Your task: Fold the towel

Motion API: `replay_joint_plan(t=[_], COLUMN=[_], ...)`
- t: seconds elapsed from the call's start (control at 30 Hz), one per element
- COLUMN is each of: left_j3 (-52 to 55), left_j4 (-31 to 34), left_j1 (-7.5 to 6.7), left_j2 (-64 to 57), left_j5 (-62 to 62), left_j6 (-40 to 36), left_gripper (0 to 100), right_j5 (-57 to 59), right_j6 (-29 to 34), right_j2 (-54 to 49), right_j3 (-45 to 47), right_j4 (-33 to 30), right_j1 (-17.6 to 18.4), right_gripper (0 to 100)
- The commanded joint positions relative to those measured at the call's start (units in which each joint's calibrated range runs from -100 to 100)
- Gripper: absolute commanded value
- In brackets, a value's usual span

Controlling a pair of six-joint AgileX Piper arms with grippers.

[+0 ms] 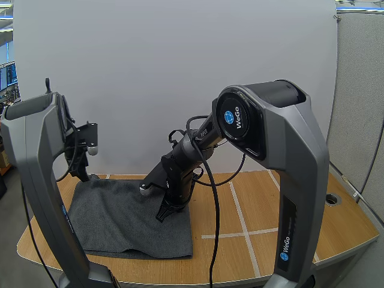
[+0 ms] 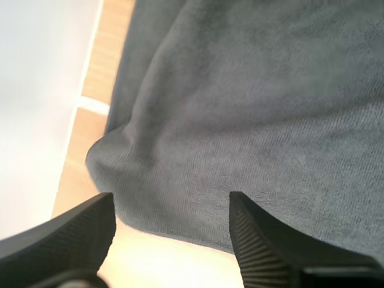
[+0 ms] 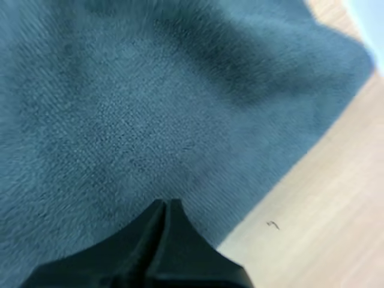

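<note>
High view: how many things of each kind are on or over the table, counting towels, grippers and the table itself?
towel: 1
grippers: 2, the left gripper and the right gripper
table: 1
total: 4

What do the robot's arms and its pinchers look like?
The left arm and the right arm are chunky grey shells with rounded corners. The right one has a black joint cover with a blue globe logo and white WeGo lettering. The left gripper has two black pointed fingers with ribbed inner faces; the right gripper is black as well.
</note>
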Motion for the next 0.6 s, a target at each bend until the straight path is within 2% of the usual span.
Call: replay_joint_plan(t=[0.0, 0.07, 0.17, 0.37, 0.47, 0.5, 0.53, 0.57], left_j3=[0.00, 0.00, 0.00, 6.37, 11.37, 12.76, 14.03, 15.27], left_j4=[-9.99, -13.12, -14.06, -15.79, -17.50, -17.65, -17.76, -17.76], left_j1=[4.51, 5.58, 6.22, 6.30, 6.30, 6.30, 6.30, 6.30], left_j2=[-5.79, -7.62, -8.87, -12.10, -14.07, -14.40, -14.69, -14.82], left_j5=[1.56, 1.56, 1.56, 1.56, 1.56, 1.56, 1.56, 1.56], left_j6=[-2.09, -2.09, -2.55, -3.41, -2.58, -2.45, -2.37, -2.37], left_gripper=[89, 89, 89, 89, 89, 89, 89, 89], right_j5=[2.33, 2.33, 4.38, 11.55, 12.78, 13.23, 14.27, 14.78], right_j6=[-0.25, -0.25, -0.25, 1.71, 0.99, -1.81, -4.93, -7.42], right_j2=[-8.57, -11.46, -14.82, -19.12, -20.80, -21.40, -21.50, -21.50], right_j3=[0.61, 0.61, 0.61, 0.61, 0.61, 0.61, 0.61, 0.61], right_j4=[0.03, -0.11, -0.11, 0.65, 5.37, 10.47, 16.24, 19.30], right_j1=[-0.17, -0.17, -0.17, -1.76, -4.50, -6.40, -7.73, -8.49], right_gripper=[0, 0, 0, 1, 51, 81, 90, 91])
